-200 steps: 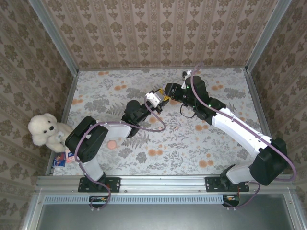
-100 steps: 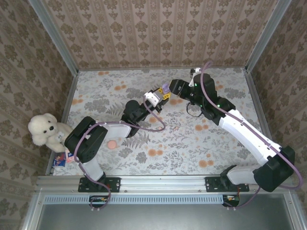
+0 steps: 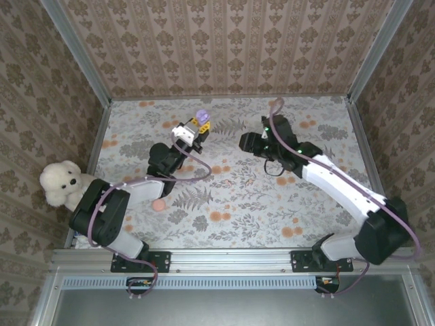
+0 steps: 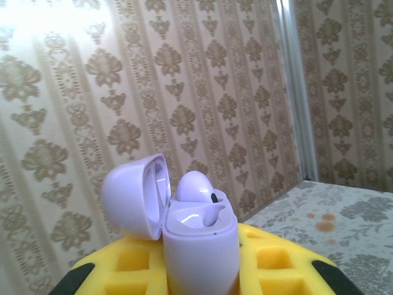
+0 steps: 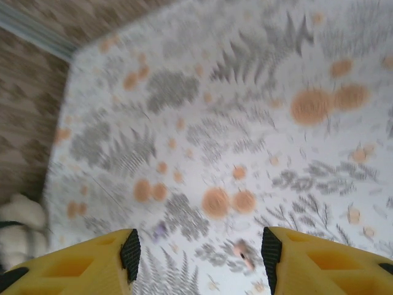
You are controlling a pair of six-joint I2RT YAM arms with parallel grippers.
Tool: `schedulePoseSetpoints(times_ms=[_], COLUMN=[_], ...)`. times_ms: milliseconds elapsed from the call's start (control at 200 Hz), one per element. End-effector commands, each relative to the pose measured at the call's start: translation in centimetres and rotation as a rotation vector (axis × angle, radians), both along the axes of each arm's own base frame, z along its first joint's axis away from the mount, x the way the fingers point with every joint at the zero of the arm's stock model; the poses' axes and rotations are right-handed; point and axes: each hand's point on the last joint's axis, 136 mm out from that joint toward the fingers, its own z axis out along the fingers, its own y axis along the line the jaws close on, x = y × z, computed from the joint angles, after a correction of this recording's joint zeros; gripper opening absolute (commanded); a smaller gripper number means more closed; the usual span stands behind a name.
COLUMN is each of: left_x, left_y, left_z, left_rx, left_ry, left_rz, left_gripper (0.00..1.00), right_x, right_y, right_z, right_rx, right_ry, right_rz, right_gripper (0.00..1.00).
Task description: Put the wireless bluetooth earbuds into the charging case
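A teddy bear (image 3: 64, 183) is set at the table's (image 3: 299, 204) edge, a pink object (image 3: 158, 204) beside the left arm; the right gripper's (image 5: 199, 249) jaws are parted and empty. The lilac case (image 4: 199, 246), a mere blob from above, is clamped upright between the left jaws; from the wrist, its open lid (image 4: 135, 196) and one seated earbud (image 4: 196, 183) are resolved.

Floral table (image 3: 224, 204), left gripper (image 3: 197, 125) a little left of centre, its yellow fingers (image 3: 194, 123) clamped on a purple case (image 3: 202, 115), right gripper (image 3: 246, 142) well apart to its right, white plush dog (image 3: 60, 183) at the table's left edge, small pink item (image 3: 158, 204) beside the left arm.
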Motion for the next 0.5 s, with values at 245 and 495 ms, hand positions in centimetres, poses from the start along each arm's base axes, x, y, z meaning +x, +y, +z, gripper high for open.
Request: schedulePoseSetpoints(times_ms=[245,495], left_x=[1.2,2.5], left_y=[8.5,13.7], left_z=[1.4,1.1], left_rx=[-0.119,-0.191], left_ry=[0.01,0.044], left_rz=[0.256,0.446], left_gripper=[0.0,0.0], right_x=[-3.0,-2.8], right_y=[10.4,14.5], right_z=[-9.2,-11.9], right_rx=[-0.143,-0.212], right_ry=[0.297,0.373], right_rz=[0.044,-0.068], right_gripper=[0.57,0.56])
